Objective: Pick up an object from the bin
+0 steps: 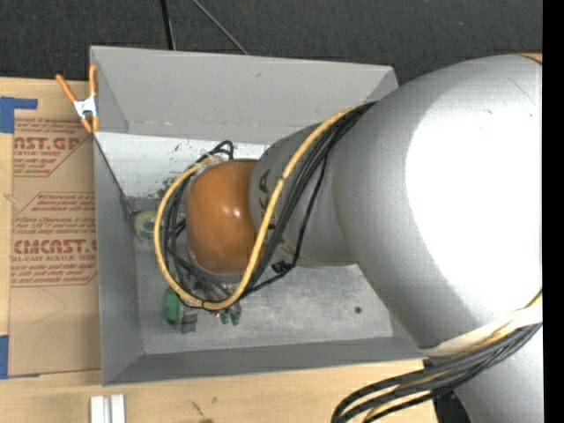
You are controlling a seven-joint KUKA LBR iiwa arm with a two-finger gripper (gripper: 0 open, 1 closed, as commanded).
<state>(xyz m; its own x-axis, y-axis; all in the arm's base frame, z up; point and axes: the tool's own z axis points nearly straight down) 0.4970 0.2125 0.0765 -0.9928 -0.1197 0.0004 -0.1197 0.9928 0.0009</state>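
Arm [441, 218] comes in from the right and covers most of the bin [115, 263], wrist over the left-front part of the floor. The orange cover [220, 218] on the wrist, with yellow and black cables [264, 227] looped round it, sits on top of the pincer [201, 300], so I can't tell how open it is or whether it has hold of anything. Nearest loose things: a small green piece [172, 307] with a dark grey block [187, 322] touching it, on the floor near the front-left corner. Another small green bit [231, 316] lies just right of them, and all three sit at the lower edge of the cable loop. A pale round thing [144, 226] lies against the left wall. All are too small to identify. My read: wrist looks down at pick height, so approach is probably done; grasp unconfirmed, lift-out not done. Likeliest target is one of the green bits, both apparently on the floor.
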